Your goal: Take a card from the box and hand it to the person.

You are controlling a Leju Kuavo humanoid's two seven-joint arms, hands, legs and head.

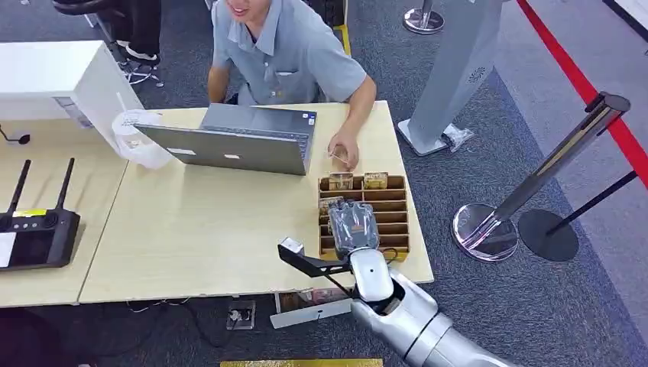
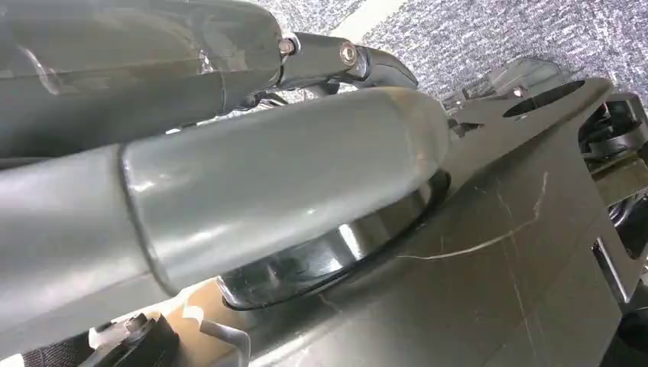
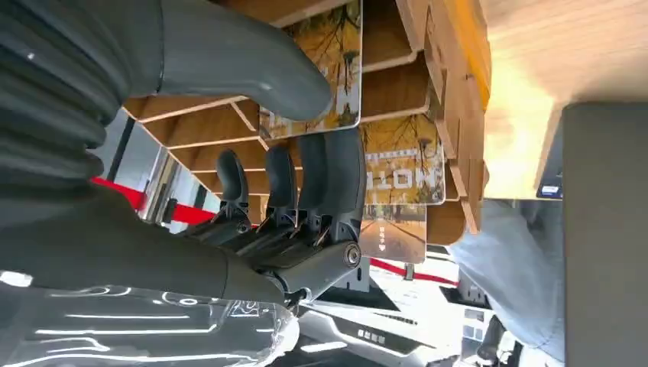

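Cards stand upright in the slots of the wooden box, which sits on the pale table at roughly four o'clock from the table's middle, its far end just beside the person's hand. My right hand hovers over the middle rows of the box, held level, at six o'clock from that person's hand. In the right wrist view, my thumb lies against the face of one autumn-printed card while my dark fingers curl on its other side; I judge this a closing pinch, but whether the card is actually clamped I cannot tell. Two further cards stand in neighbouring slots, close to my fingertips. My left hand hangs low, and I cannot tell its state from its wrist view. Risks from here, as I judge them: a shallow pinch on a slick card could let it slip as I lift; a tilted pull could jam the card against the slot dividers and drag the light box across the table; fingers straying into the next slot could lift a second card. The open laptop lies at eleven o'clock from the box, near any path toward the person.
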